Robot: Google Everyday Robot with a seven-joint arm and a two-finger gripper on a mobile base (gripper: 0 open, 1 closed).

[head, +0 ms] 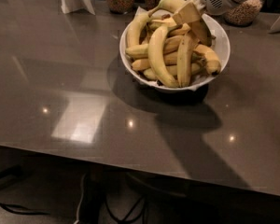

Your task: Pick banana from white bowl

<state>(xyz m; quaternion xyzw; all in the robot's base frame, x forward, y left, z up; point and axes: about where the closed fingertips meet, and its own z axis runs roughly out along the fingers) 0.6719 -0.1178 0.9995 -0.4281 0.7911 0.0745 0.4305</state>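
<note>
- Hanging over the far right side of the white bowl [223, 41], the gripper [194, 22] tilts down toward the pile, presumably to lift a banana out; whether it is open or closed, I cannot tell.
- The banana [156, 56] arches up at the bowl's far side, out of the heap, so it is likely starting to lift.

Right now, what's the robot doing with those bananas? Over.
Pincer at far-right side of white bowl, low over the pile. Banana arching up at the bowl's far side, starting to lift. Shorter bananas crowd it both sides.
</note>
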